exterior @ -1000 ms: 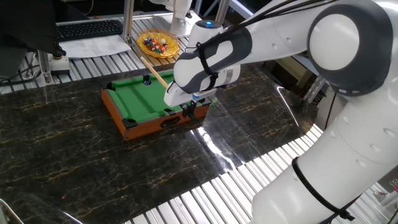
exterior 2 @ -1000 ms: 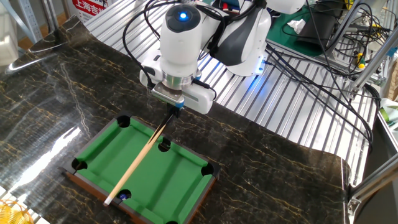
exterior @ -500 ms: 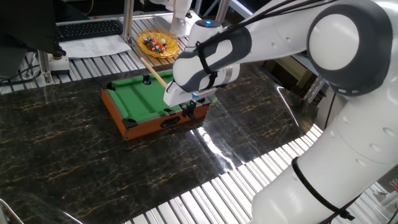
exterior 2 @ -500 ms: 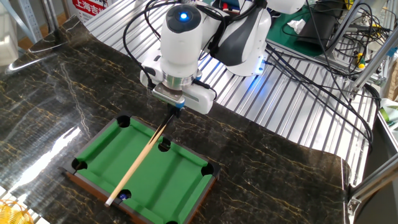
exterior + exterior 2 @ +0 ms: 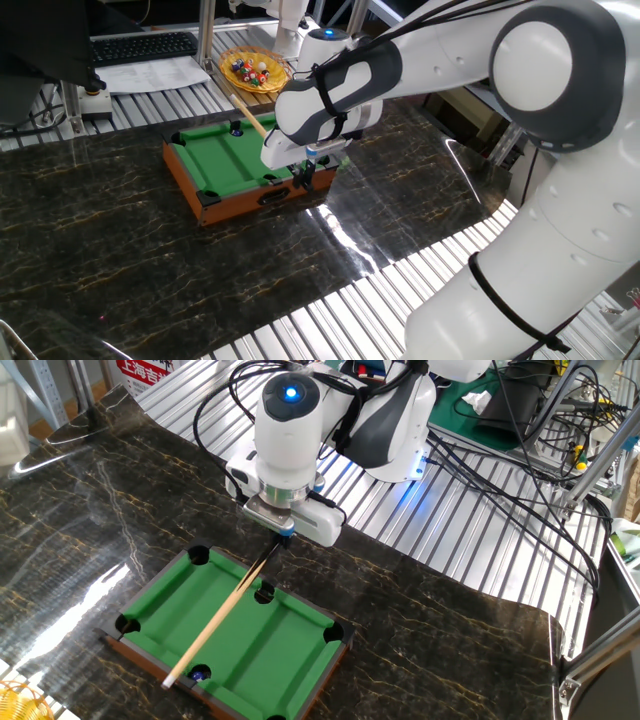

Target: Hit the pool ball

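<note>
Pool ball [image 5: 195, 674] sits by a middle pocket of the mini pool table [image 5: 290, 645], at the worktop [image 5: 90, 540] edge nearest the bowl of balls [image 5: 253, 71]. Cue [image 5: 225, 615] tip is just beside it, laid diagonally so a push drives along its length. Tool [image 5: 283, 538] grips the cue's butt end, arm hanging straight down over the opposite rail.

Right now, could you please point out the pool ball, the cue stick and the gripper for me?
pool ball [image 5: 196, 674]: the other fixed view, on its dark blue top.
cue stick [image 5: 221, 625]: the other fixed view, mid-shaft over the green felt.
gripper [image 5: 283, 538]: the other fixed view, at the fingertips gripping the cue's butt.
</note>
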Motion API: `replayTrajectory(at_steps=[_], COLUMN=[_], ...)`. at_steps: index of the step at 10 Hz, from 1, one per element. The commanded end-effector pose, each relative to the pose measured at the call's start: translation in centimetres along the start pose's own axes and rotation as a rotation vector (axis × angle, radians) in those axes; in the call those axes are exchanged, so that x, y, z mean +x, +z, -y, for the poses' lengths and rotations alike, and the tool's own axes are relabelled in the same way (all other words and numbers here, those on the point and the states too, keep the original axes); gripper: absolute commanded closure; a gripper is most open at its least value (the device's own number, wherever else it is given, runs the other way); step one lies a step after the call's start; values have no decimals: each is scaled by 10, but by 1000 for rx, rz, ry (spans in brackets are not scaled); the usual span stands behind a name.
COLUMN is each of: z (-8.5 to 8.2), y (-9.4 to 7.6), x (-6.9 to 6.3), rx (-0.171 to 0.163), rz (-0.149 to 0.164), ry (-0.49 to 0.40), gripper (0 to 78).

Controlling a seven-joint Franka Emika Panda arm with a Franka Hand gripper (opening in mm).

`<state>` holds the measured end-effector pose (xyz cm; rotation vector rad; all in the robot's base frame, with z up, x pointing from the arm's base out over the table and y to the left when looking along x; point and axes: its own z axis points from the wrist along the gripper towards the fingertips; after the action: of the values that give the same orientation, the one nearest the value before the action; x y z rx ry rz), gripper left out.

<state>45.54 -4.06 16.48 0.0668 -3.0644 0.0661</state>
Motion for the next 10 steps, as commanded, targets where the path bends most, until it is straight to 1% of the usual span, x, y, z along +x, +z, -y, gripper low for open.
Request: replayTrajectory(at_steps=[1,5,6,10], z=[-7,-6,-6,-7], y=[22,22,23,40], x=[-11,-13,-16,-30], rx=[2,6,6,1], rz=[42,44,46,62], ry=[-8,-11,-15,-29], gripper=[764,764,764,764])
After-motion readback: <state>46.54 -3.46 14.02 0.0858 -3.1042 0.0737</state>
